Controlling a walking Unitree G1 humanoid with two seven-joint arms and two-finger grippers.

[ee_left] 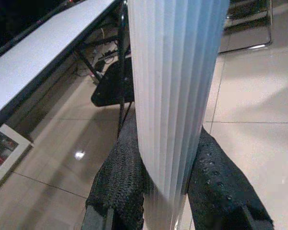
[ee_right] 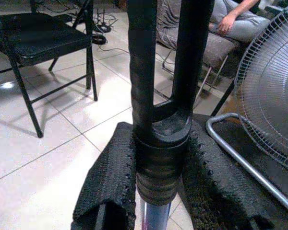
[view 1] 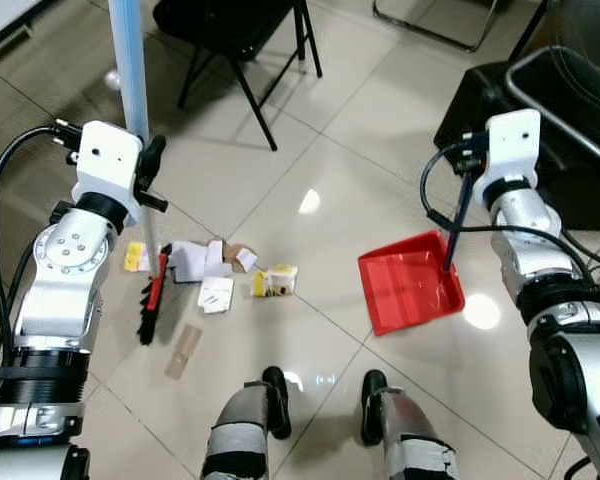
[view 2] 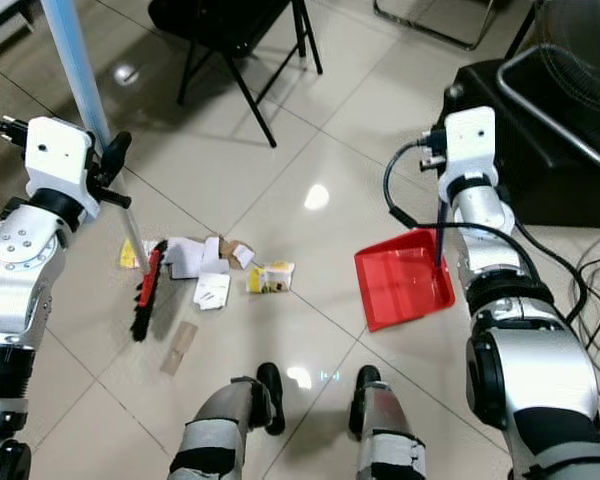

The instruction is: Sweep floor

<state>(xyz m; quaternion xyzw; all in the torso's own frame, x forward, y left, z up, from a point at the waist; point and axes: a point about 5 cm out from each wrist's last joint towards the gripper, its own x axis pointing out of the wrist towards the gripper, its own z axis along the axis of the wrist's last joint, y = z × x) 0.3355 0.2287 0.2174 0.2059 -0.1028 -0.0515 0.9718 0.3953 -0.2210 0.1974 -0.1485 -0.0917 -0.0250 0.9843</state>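
**Ana:** Since the head views look down on the whole job, start there: why is the left gripper (view 1: 152, 160) so high on the broom handle (view 1: 132, 70)?

**Ben:** Held up there, the pole stands nearly upright and the red-and-black broom head (view 1: 154, 298) rests on the tiled floor (view 1: 310, 130), just beside the scattered paper scraps (view 1: 212, 270) and the small yellow carton (view 1: 275, 282). The robot stands just behind the litter, its feet (view 1: 276, 398) near it. That grip looks suited to dragging the head sideways.

**Ana:** And the other side?

**Ben:** The right gripper (view 2: 442, 195) holds the dark dustpan handle (view 2: 440, 238), so the red dustpan (view 2: 400, 278) lies on the floor to the right of the litter, apart from it, probably waiting to receive it. A black folding chair (view 1: 242, 30) stands beyond.

**Ana:** Left wrist view?

**Ben:** Both fingers (ee_left: 120, 177) are pressed against the ribbed pale handle (ee_left: 175, 86), pinching it between them; a white table (ee_left: 43, 48) stands behind.

**Ana:** Right wrist view?

**Ben:** The pads (ee_right: 108, 182) clamp the forked black top of the dustpan handle (ee_right: 158, 143). A fan (ee_right: 269, 110) stands close by, and a seated person's hand (ee_right: 228, 21) rests farther off.
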